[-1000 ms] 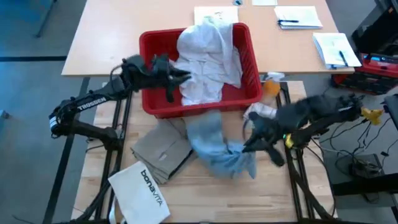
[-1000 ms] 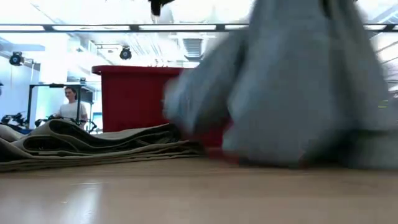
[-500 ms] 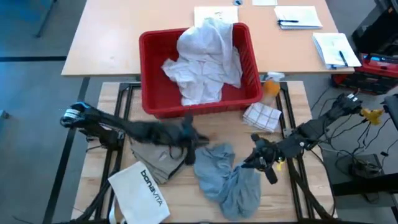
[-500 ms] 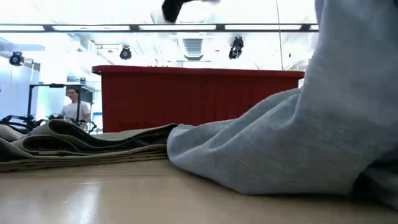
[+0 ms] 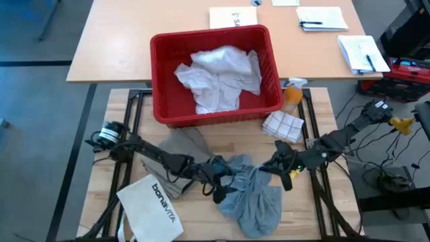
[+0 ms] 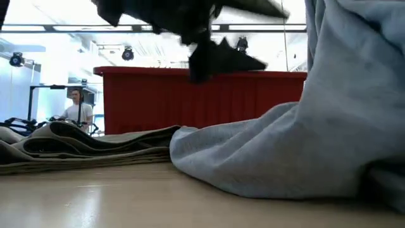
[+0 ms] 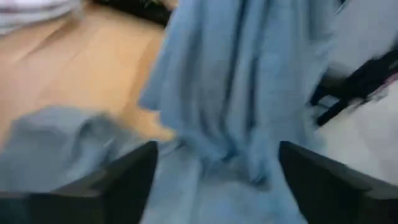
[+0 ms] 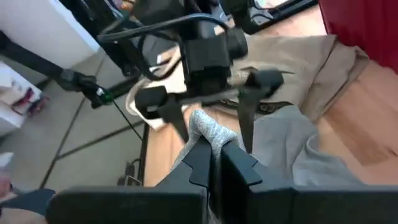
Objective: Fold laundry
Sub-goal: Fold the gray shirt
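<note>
The grey T-shirt (image 5: 250,193) lies crumpled on the table's near middle, and one bunch of it is drawn up by my right gripper (image 5: 274,165), which is shut on it. My left gripper (image 5: 222,180) is open at the shirt's left edge. Its fingers (image 8: 174,118) stand on either side of the raised bunch; I cannot tell whether they touch it. The khaki-tan piece (image 5: 176,156) lies folded flat on the table under my left arm. The white shirt (image 5: 218,75) rests in a heap inside the red basket (image 5: 161,81). My right gripper pinches a raised bunch of the grey T-shirt (image 8: 208,129) between its two shut fingers, several layers gathered together. The fingers come slanting down from the table's right side. The cloth rises to the fingers (image 6: 354,76), and the rest of it lies slack on the table.
A stiff white "bonavita" bag (image 5: 151,205) lies at the near left. A checked cloth (image 5: 283,126) and an orange bottle (image 5: 293,91) sit right of the basket. Papers (image 5: 322,18) lie on the far table. A person (image 6: 76,107) stands in the room beyond.
My left gripper has swung from the basket's left rim toward the near edge and right, over the khaki piece, to the grey T-shirt. The T-shirt, earlier stretched from the basket's near wall, has dropped onto the table. The white shirt has settled lower in the basket.
</note>
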`<action>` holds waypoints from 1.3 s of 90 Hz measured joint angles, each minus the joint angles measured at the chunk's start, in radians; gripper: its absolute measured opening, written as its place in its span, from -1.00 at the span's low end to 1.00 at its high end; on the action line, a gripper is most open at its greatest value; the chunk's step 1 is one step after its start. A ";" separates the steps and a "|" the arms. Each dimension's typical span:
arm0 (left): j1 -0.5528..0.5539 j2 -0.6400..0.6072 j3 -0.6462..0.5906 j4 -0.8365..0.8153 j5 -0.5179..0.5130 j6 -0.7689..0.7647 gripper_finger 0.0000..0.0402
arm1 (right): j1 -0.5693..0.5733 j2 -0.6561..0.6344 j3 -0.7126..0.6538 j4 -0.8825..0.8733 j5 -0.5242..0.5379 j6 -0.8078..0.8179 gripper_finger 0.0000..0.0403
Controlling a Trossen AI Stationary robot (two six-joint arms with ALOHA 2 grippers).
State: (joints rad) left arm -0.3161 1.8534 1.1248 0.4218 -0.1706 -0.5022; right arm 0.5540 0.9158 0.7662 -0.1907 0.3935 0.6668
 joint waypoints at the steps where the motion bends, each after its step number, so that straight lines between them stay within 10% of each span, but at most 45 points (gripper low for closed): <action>1: 0.000 0.000 0.000 0.014 -0.007 -0.002 0.78 | -0.002 -0.002 0.000 0.002 0.000 0.000 -1.00; 71: 0.102 0.007 0.334 -0.292 -0.029 0.081 0.52 | -0.060 0.075 0.000 0.217 0.092 -0.050 -1.00; 95: 0.103 -0.007 0.405 -0.409 0.057 0.107 -0.85 | -0.063 0.056 0.038 0.216 0.104 -0.118 -1.00; 117: 0.108 -0.137 0.414 -0.577 0.011 0.133 -0.97 | -0.062 -0.041 0.080 0.102 0.173 -0.260 -0.81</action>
State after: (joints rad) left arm -0.2081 1.7162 1.5389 -0.1552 -0.1592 -0.3692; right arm 0.4923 0.8747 0.8459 -0.0884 0.5669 0.4070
